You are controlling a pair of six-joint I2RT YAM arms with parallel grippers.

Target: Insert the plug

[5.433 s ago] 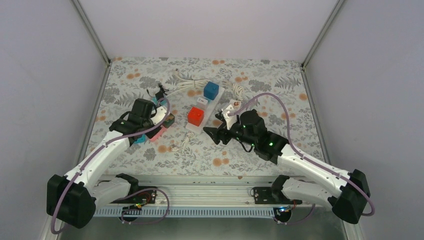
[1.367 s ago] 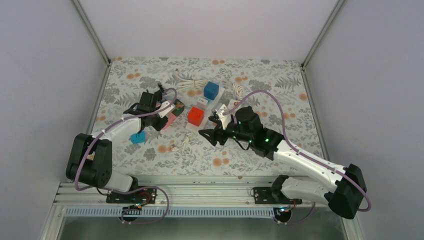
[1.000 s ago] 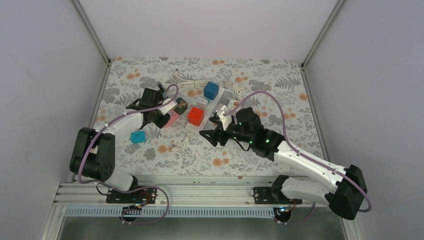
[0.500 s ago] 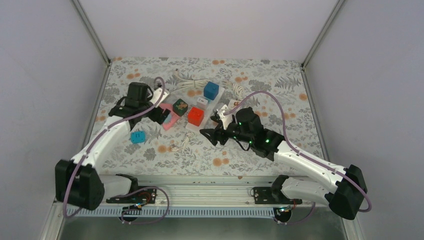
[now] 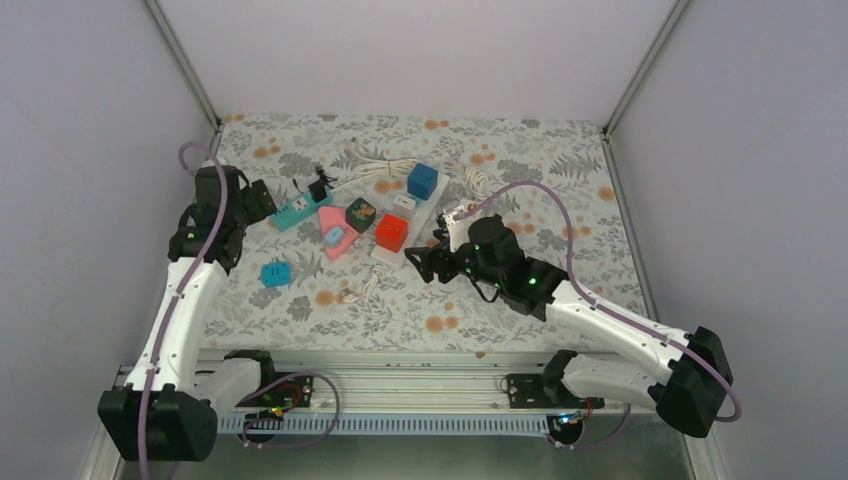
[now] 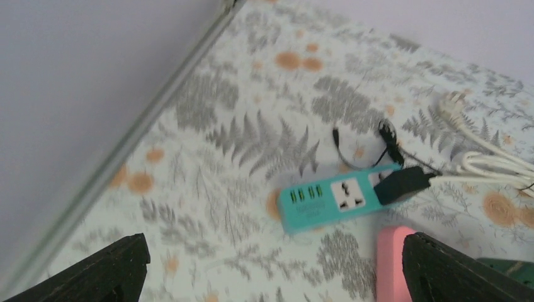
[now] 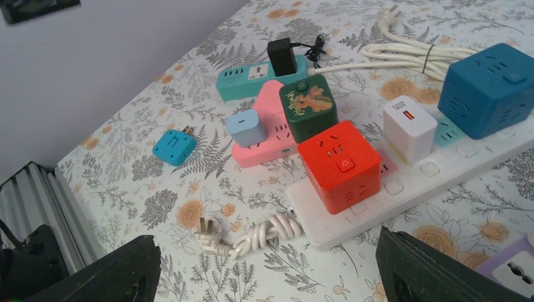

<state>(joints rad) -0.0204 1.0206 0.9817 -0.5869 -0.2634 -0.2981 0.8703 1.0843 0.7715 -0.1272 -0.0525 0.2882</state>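
Observation:
A dark green cube plug (image 7: 308, 107) stands on the far corner of the pink triangular socket block (image 7: 264, 151), next to a light blue charger (image 7: 246, 129). In the top view the green cube (image 5: 360, 213) and pink block (image 5: 333, 237) lie left of centre. My left gripper (image 5: 262, 200) is open and empty at the table's far left, well apart from them. In its wrist view the gripper (image 6: 277, 277) looks at a teal strip (image 6: 321, 201). My right gripper (image 5: 420, 262) is open and empty, hovering near the white strip's (image 7: 403, 189) near end.
A red cube (image 7: 340, 165), white USB charger (image 7: 409, 127) and blue cube (image 7: 491, 88) sit on the white strip. A black adapter (image 7: 281, 55) is in the teal strip (image 7: 242, 78). A small blue plug (image 7: 174, 147) and a corded white plug (image 7: 208, 233) lie loose.
My left gripper opened, let go of the light blue charger on the pink block and swung back to the far left. My right gripper opened a little wider and barely shifted.

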